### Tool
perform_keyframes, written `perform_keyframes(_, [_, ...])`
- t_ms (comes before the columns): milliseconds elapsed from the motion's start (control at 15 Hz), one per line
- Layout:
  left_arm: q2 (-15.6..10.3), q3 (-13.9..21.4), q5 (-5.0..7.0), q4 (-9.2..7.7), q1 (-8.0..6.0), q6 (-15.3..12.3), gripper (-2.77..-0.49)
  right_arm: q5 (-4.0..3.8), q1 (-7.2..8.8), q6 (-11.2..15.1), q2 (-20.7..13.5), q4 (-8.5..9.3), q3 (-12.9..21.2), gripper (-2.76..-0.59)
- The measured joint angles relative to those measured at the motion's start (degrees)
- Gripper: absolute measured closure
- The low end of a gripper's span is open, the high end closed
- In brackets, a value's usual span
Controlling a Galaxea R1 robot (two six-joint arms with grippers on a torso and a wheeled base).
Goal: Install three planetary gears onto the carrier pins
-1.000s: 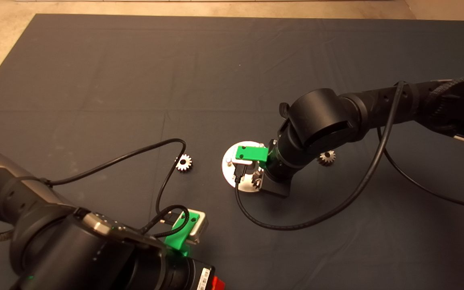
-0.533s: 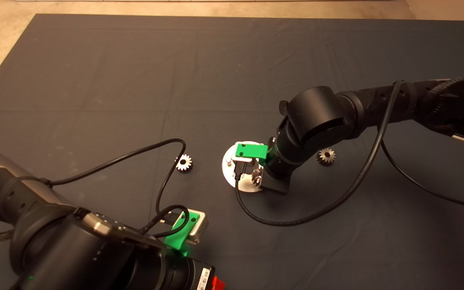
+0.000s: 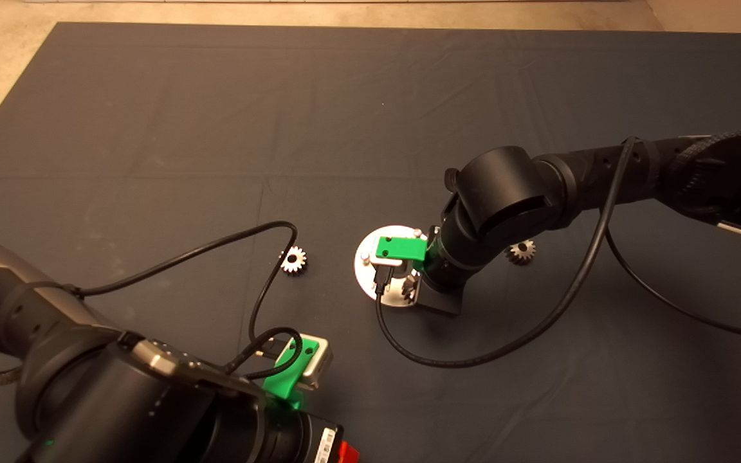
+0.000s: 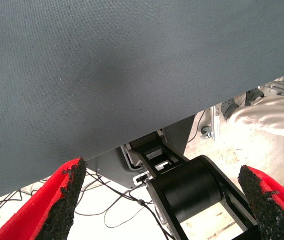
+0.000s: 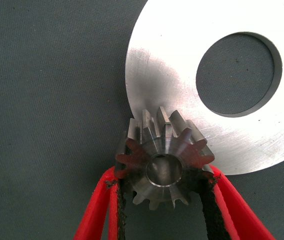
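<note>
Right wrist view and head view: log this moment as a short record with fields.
right gripper: shut on a gear, held at the edge of the disc
disc: shiny, round, central hole; pins show in the head view
loose gears: one left of the disc, one right of it, both flat on the mat
left gripper: open, empty, parked at the mat's near left edge
</note>
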Motion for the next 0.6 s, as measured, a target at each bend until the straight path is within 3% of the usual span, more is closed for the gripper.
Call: perform_keyframes(600, [0.00,0.00,0.00,0.02,0.00,0.00,-2.17,0.06,0.20,-2.10,0.49,-0.18,-1.79,-0.81])
